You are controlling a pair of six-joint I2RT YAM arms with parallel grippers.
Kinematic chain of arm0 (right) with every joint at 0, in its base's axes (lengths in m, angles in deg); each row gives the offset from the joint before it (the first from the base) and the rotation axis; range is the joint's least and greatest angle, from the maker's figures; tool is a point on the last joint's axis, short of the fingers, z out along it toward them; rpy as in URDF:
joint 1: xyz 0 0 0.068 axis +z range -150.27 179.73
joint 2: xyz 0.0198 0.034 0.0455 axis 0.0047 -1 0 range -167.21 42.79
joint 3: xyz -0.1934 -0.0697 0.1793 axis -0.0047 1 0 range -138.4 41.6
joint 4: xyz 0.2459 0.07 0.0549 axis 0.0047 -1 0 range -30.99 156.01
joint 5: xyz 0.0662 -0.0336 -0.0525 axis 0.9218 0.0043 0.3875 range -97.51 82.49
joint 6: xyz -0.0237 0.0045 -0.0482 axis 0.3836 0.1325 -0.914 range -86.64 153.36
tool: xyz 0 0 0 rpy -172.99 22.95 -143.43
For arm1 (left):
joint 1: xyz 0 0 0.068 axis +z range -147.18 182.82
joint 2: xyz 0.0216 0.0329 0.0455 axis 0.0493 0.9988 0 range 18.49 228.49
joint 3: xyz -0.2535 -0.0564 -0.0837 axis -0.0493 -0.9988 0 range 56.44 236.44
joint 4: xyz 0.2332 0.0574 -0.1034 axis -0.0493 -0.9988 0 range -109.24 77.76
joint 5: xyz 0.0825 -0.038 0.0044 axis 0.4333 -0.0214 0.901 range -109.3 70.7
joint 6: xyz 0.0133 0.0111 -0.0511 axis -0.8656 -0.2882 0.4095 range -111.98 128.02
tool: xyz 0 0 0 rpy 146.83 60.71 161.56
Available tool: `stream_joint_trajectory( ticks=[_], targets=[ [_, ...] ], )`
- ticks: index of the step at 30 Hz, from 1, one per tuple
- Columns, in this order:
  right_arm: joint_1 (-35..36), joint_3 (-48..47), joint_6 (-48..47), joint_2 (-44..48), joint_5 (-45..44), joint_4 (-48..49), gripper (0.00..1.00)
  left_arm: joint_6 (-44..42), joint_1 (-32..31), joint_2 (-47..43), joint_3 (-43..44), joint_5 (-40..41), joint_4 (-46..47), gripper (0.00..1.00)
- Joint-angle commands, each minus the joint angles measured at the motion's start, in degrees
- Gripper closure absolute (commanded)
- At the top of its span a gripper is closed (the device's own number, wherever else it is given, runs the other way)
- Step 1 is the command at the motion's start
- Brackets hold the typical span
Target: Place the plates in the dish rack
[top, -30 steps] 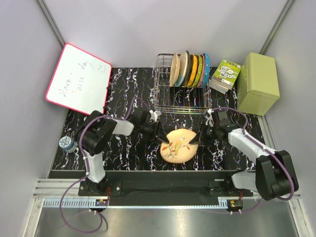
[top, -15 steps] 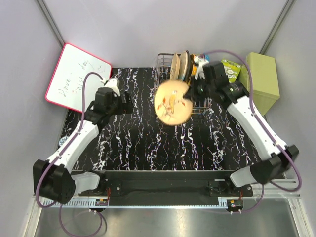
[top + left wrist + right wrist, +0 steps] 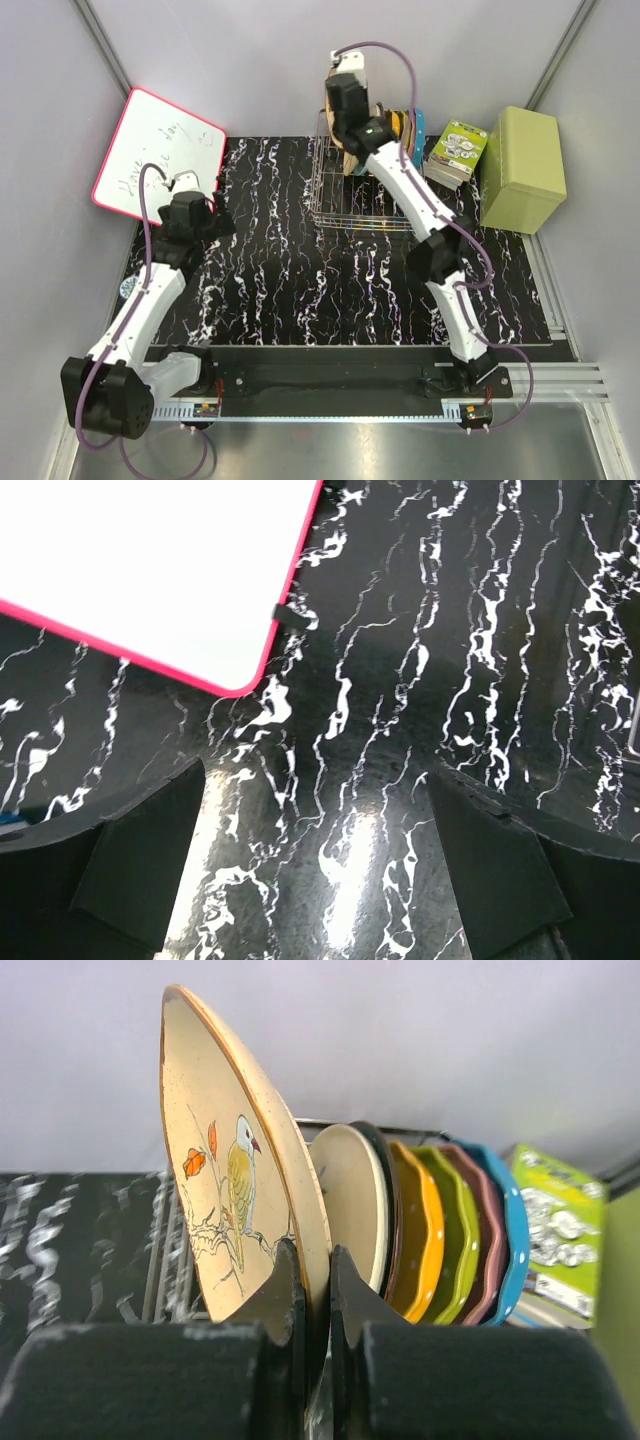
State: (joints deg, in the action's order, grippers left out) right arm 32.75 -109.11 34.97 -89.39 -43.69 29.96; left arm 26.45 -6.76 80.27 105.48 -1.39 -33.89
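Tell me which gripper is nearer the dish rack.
Right. The right gripper is above the dish rack, shut on a bird-painted plate. The left gripper hangs open off to its left, by the whiteboard.

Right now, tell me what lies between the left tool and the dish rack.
Nothing: only bare black marbled tabletop lies between the open left tool and the dish rack, as the top view shows.

You have right gripper (image 3: 318,1290) pinching lower rim of bird plate (image 3: 225,1180), plate standing on edge. Right of it, row: cream plate (image 3: 350,1200), orange plate (image 3: 425,1230), green plate (image 3: 462,1230), pink plate (image 3: 490,1230), blue plate (image 3: 515,1245).
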Motion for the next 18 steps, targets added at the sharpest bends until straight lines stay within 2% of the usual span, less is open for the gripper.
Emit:
stream_joint_trajectory(
  ticks=[1,2,3,4,5,6,8,14,18],
  targets=[
    [8.2,-6.1,-14.1,-2.4,-21.5,27.5,1.00,-0.2,0.7,-2.8,-2.1,1.5,3.4,0.01],
    [9.0,-6.1,-18.9,-3.8,-22.4,30.7,1.00,0.0,0.7,-3.1,-2.3,1.3,3.4,0.01],
    [9.9,-4.0,-22.7,-4.4,-25.0,42.1,1.00,0.7,0.7,-3.2,-2.3,0.9,3.5,0.01],
    [11.1,-2.8,-26.6,-4.8,-25.5,47.8,1.00,1.1,0.7,-3.4,-2.4,0.6,3.5,0.01],
    [11.5,-2.4,-31.7,-6.3,-25.6,52.0,1.00,1.9,0.7,-3.3,-2.4,0.0,3.5,0.01],
    [11.7,-4.0,-32.1,-7.2,-25.8,54.7,1.00,2.2,0.7,-3.4,-2.3,-0.2,3.6,0.01],
    [11.7,-5.6,-32.2,-9.1,-26.2,54.8,1.00,2.7,0.7,-3.7,-2.4,-0.9,4.2,0.01],
    [10.8,-2.2,-33.4,-9.5,-28.1,56.8,1.00,2.2,0.7,-5.5,-4.1,-0.9,6.0,0.01],
    [9.2,-1.9,-30.4,-9.6,-27.8,52.3,1.00,1.3,0.6,-6.4,-5.6,-0.3,7.6,0.01]
  ],
)
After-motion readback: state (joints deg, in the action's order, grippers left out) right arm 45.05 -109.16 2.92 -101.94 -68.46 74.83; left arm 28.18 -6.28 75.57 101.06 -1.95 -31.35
